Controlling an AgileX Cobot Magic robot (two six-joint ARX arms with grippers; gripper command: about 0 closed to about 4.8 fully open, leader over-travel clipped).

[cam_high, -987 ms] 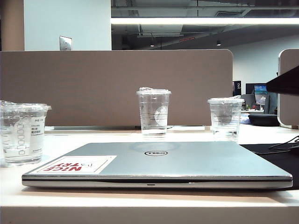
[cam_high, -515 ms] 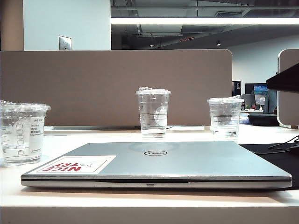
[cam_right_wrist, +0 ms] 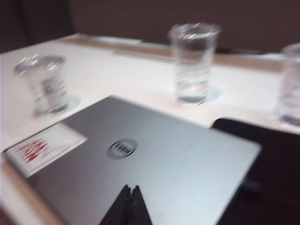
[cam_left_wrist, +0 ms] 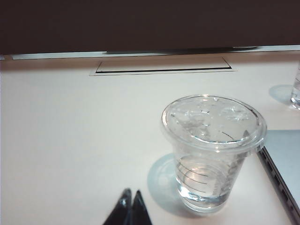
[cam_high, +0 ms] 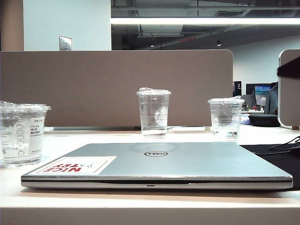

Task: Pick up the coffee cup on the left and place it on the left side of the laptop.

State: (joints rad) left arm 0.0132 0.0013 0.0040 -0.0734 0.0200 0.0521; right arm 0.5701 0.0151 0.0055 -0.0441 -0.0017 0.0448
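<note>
The left gripper (cam_left_wrist: 131, 199) is nearly closed, its two dark tips just a little apart. It is up off the table (cam_left_wrist: 70, 140). The coffee cup (cam_left_wrist: 213, 150) is close to it, a little ahead and off to one side, not touching. The cup stands up straight on the table with its clear lid on. There is a little clear water at the bottom, and thin lines go round its wall. Right next to the cup, on the side away from the gripper, is the edge of the laptop (cam_left_wrist: 283, 154). They are close, but I cannot tell if they touch.

The right gripper (cam_right_wrist: 131, 199) is clenched, tips together, holding nothing. It hangs over the laptop (cam_right_wrist: 140, 173), near its front edge. This picture is blurry. The round logo is just ahead of the tips, and the white sticker with red letters is off to one side. Past the laptop the coffee cup (cam_right_wrist: 44, 84) stands on the table, well apart from this gripper.

From the front, the coffee cup (cam_high: 22, 133) sits at the left of the closed laptop (cam_high: 157, 164). It has some water, a white label and a row of little boxes. Behind the laptop stand a tall cup (cam_high: 153, 112) and a short cup (cam_high: 226, 117), both with lids and a bit of water.
</note>
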